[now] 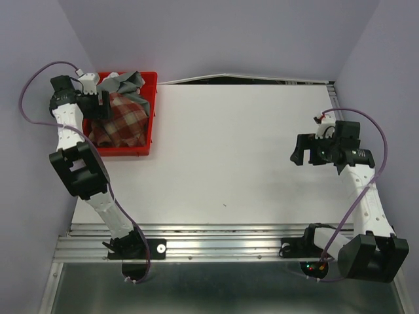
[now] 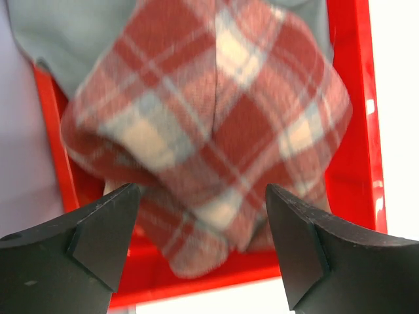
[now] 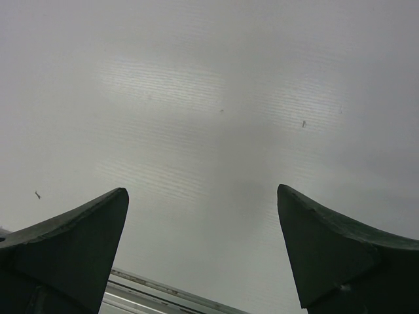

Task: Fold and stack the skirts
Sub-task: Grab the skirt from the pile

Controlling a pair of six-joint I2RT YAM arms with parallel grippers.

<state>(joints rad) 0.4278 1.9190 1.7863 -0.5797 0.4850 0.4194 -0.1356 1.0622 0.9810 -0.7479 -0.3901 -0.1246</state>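
Note:
The red-and-cream plaid skirt [image 1: 124, 119] lies crumpled in the red tray [image 1: 152, 114] at the table's far left, with the plain grey skirt [image 1: 123, 83] bunched behind it. My left gripper [image 1: 101, 99] hovers over the tray's left side, open and empty. In the left wrist view the plaid skirt [image 2: 216, 124] fills the frame above my spread fingers [image 2: 105, 229], with the grey skirt [image 2: 72, 33] at the top left. My right gripper [image 1: 298, 152] is open and empty over bare table at the right; its wrist view shows only the table [image 3: 209, 98].
The red tray's rim [image 2: 353, 98] borders the skirts. A metal rail [image 1: 216, 239] runs along the table's near edge. Purple walls close in on the left and right.

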